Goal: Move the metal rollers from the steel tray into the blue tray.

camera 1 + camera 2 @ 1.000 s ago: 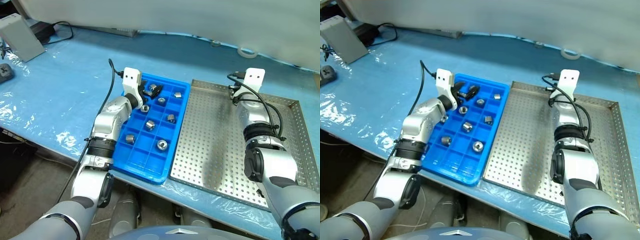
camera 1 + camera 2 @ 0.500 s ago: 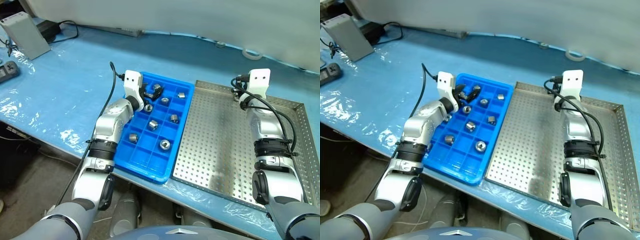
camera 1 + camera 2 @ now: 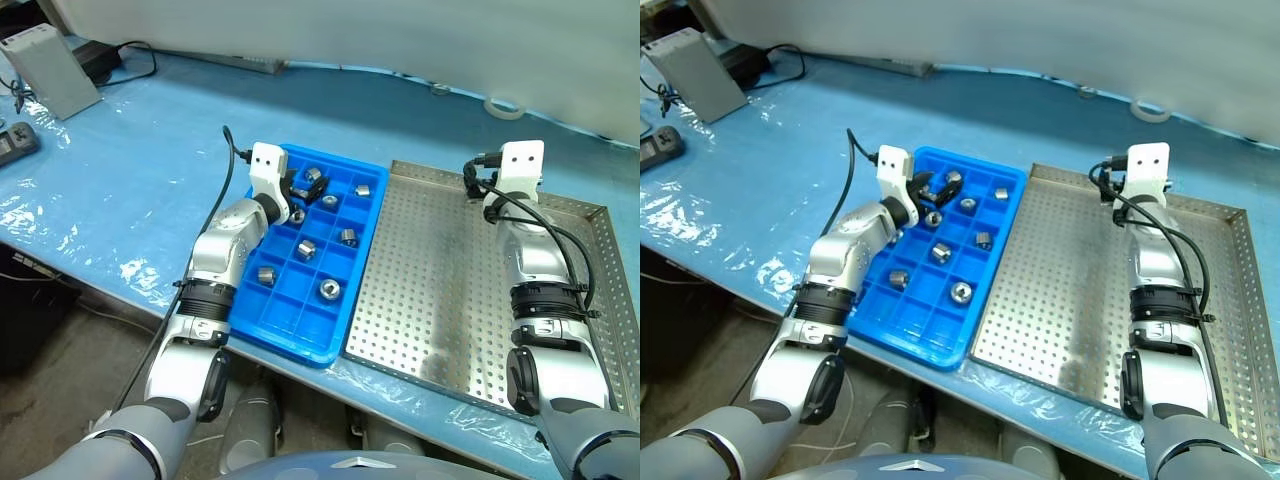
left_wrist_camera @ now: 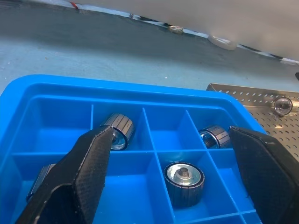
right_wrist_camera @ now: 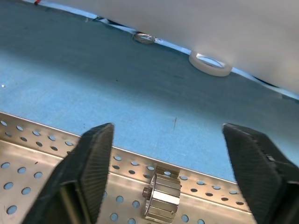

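Right claw (image 5: 168, 154) gapes empty over one roller (image 5: 162, 200) at the steel tray (image 3: 440, 300) far rim; left claw (image 4: 173, 172) hangs open over the blue tray (image 3: 285, 320), rollers (image 4: 183, 182) inside.

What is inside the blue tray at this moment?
The blue tray holds metal rollers, at least seven visible, each alone in its own square compartment. The open left gripper and its arm cover several compartments on the tray's left side, so more may be hidden there.

Silver arm shells, black joints — white wrist blocks, black cables, black textured fingers (image 4: 84, 172).
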Robot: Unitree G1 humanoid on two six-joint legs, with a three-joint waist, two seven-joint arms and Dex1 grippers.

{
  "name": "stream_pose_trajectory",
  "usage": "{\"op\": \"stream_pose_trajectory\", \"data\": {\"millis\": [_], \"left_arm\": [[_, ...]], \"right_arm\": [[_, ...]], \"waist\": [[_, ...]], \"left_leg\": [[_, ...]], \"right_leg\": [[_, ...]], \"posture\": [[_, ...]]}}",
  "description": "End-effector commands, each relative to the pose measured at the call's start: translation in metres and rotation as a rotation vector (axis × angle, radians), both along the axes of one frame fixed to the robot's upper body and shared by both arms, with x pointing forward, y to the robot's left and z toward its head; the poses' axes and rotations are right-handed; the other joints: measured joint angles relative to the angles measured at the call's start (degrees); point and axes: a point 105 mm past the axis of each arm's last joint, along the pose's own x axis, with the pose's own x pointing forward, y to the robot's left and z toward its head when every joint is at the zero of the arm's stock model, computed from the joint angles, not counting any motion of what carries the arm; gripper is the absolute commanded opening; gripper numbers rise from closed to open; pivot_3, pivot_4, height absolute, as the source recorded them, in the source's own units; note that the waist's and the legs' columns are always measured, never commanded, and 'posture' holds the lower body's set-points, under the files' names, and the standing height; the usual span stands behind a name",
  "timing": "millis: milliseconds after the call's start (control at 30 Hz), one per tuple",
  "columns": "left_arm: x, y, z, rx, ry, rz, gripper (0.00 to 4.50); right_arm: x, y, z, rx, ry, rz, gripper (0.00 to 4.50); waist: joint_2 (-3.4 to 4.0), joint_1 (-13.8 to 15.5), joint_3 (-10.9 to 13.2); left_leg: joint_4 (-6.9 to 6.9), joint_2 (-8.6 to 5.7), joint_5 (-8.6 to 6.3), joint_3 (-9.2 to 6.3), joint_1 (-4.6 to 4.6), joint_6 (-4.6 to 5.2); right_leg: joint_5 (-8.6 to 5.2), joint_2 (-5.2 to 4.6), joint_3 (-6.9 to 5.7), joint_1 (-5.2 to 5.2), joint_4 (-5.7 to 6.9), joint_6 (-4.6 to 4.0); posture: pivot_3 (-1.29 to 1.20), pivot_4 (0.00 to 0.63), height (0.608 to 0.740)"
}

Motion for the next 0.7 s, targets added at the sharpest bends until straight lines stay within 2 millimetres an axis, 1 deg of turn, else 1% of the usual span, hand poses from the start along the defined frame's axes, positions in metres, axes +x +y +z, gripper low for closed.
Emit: {"op": "stream_pose_trajectory", "data": {"millis": [33,100,200,267,433,600,667,700], "left_arm": [[-0.003,-0.003,0.014,-0.017,-0.051,-0.017,4.17],[-0.004,-0.003,0.013,-0.018,-0.049,-0.017,4.17],[-0.004,-0.004,0.013,-0.018,-0.047,-0.017,4.17],[-0.004,-0.004,0.012,-0.017,-0.046,-0.016,4.17],[-0.004,-0.003,0.009,-0.015,-0.041,-0.01,4.17],[-0.003,-0.003,0.011,-0.018,-0.044,-0.01,4.17],[-0.003,-0.004,0.011,-0.017,-0.046,-0.011,4.17],[-0.003,-0.004,0.011,-0.017,-0.047,-0.014,4.17]], "right_arm": [[0.0,0.003,0.005,-0.047,-0.006,0.012,4.45],[-0.001,-0.002,0.002,-0.059,0.009,-0.012,4.45],[-0.002,-0.016,-0.01,-0.045,0.058,-0.07,4.45],[-0.003,-0.023,-0.011,-0.047,0.065,-0.099,4.45],[-0.003,-0.031,-0.017,-0.062,0.086,-0.13,4.45],[0.003,-0.024,-0.02,-0.045,0.089,-0.115,4.45],[0.01,-0.015,-0.028,-0.008,0.135,-0.08,4.45],[0.014,-0.01,-0.028,0.012,0.14,-0.063,4.45]], "waist": [[0.0,0.0,0.0],[0.0,0.0,0.0],[0.0,0.0,0.0],[0.0,0.0,0.0],[0.0,0.1,0.0],[0.0,0.0,0.0],[0.0,-0.1,0.0],[0.0,-0.2,0.0]], "left_leg": [[0.0,0.0,0.0,0.0,0.0,0.0],[-0.01,0.0,0.0,0.0,0.0,0.0],[0.0,-0.01,0.0,0.0,-0.01,0.0],[0.0,-0.02,0.0,0.0,-0.01,0.0],[-0.01,-0.03,0.0,0.0,-0.02,0.0],[0.0,-0.02,0.0,0.01,0.01,0.01],[0.0,-0.02,0.01,0.01,0.02,0.01],[0.0,-0.02,0.01,0.02,0.02,0.01]], "right_leg": [[0.0,0.0,0.0,0.0,0.0,0.0],[0.0,0.0,0.0,0.0,0.0,0.0],[0.0,0.0,0.0,0.0,-0.01,0.0],[0.0,-0.02,0.0,0.0,-0.01,0.0],[0.0,-0.03,0.0,0.0,-0.02,0.0],[0.0,-0.03,0.0,0.0,0.01,0.0],[0.0,-0.03,0.0,0.0,0.03,0.0],[0.0,-0.03,0.0,0.0,0.03,0.0]], "posture": [[-0.08,0.15,0.74],[-0.08,0.15,0.74],[-0.07,0.15,0.74],[-0.07,0.15,0.74],[-0.07,0.15,0.74],[-0.07,0.15,0.74],[-0.07,0.15,0.74],[-0.07,0.15,0.74]]}}
